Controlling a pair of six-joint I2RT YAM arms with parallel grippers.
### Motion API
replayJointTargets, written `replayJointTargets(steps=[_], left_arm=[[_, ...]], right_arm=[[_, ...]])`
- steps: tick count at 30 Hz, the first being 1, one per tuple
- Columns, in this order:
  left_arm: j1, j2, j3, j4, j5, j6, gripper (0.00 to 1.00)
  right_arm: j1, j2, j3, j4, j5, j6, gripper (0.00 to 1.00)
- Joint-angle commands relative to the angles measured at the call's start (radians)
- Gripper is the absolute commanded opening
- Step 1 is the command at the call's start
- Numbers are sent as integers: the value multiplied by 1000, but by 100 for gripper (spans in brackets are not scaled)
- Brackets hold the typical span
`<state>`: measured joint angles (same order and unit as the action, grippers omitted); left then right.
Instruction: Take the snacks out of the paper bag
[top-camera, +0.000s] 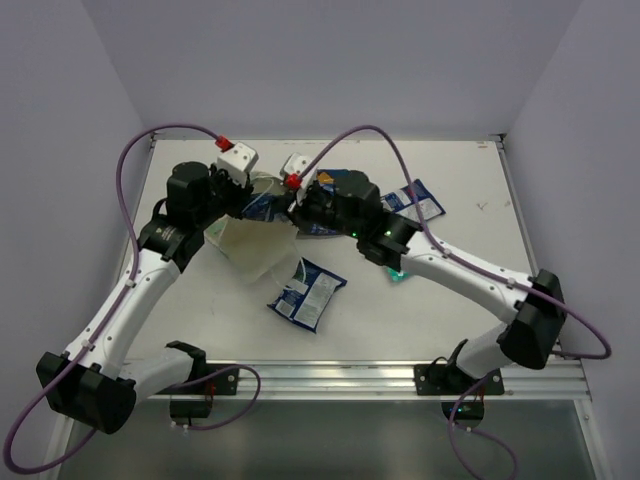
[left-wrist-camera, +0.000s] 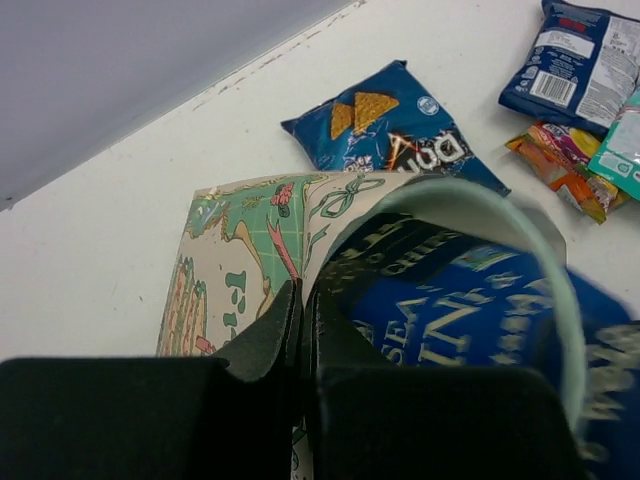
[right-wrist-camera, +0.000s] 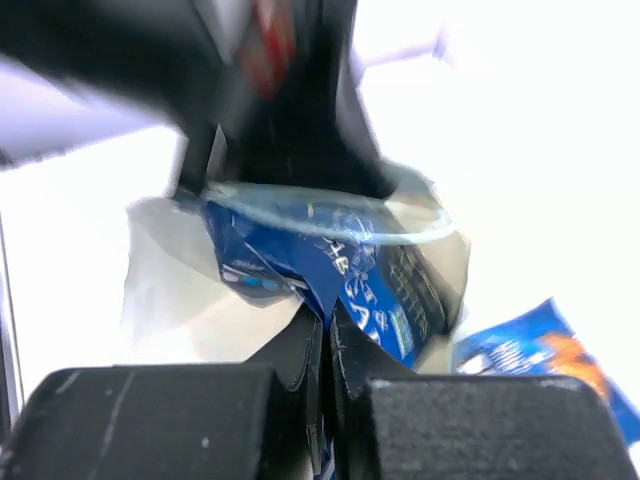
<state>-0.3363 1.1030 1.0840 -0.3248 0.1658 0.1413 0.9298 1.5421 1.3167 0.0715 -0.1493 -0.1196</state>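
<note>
The paper bag (top-camera: 248, 246) is held up in the air, mouth toward my right gripper; its printed mint outside shows in the left wrist view (left-wrist-camera: 250, 250). My left gripper (top-camera: 246, 200) is shut on the bag's rim wall, one finger outside and one inside (left-wrist-camera: 303, 297). My right gripper (top-camera: 291, 208) is at the bag mouth, shut (right-wrist-camera: 327, 322) on the corner of a blue snack packet (right-wrist-camera: 365, 285) that sticks halfway out of the bag (right-wrist-camera: 170, 295). The same packet fills the bag mouth in the left wrist view (left-wrist-camera: 470, 315).
Loose packets lie on the table: a blue one (top-camera: 307, 292) in front of the bag, a blue one (top-camera: 418, 202) at the right, a teal one (top-camera: 400, 273) under the right arm, a blue chips packet (left-wrist-camera: 390, 135), an orange-red one (left-wrist-camera: 560, 172).
</note>
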Motion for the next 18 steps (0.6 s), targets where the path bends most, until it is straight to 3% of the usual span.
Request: replayJointTargets(steps=[1, 10, 13, 18], left_arm=[[-4, -2, -6, 55, -51, -3, 0], [-3, -2, -4, 76, -106, 4, 0], [-3, -20, -15, 89, -75, 21, 0], [-3, -64, -36, 106, -31, 52, 0]], right_arm=[[0, -135, 81, 11, -9, -87, 0], [-28, -293, 153, -10, 148, -229, 0], [-83, -330, 135, -12, 227, -242, 0], [-313, -375, 46, -39, 303, -193, 0]])
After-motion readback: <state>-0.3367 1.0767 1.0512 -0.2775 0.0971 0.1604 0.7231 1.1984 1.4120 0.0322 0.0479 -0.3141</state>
